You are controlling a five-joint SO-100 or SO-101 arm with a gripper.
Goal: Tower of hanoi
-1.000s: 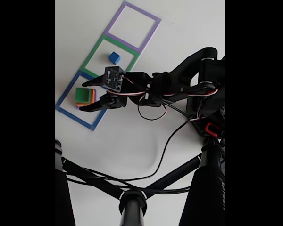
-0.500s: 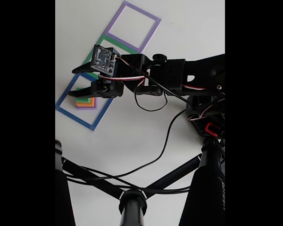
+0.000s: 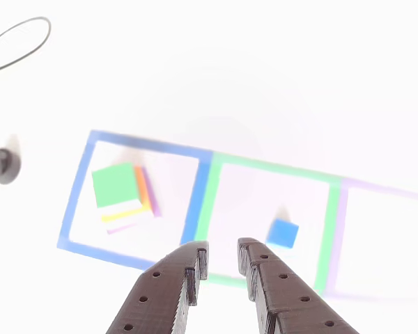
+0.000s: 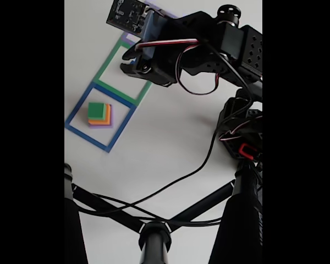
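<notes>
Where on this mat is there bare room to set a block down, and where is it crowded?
The purple square, right of the green square in the other view, is bare inside. The green square has room left of the blue cube. The blue square is crowded by the stack. The gripper hangs over the near edge.

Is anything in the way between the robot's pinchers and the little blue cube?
Nothing visible is. In the other view the tool hangs above the mat with its tips slightly apart, and the small matte blue cube sits alone inside the flat green square outline, just right of the tips. The green-topped block stack stands apart in the blue outline.
</notes>
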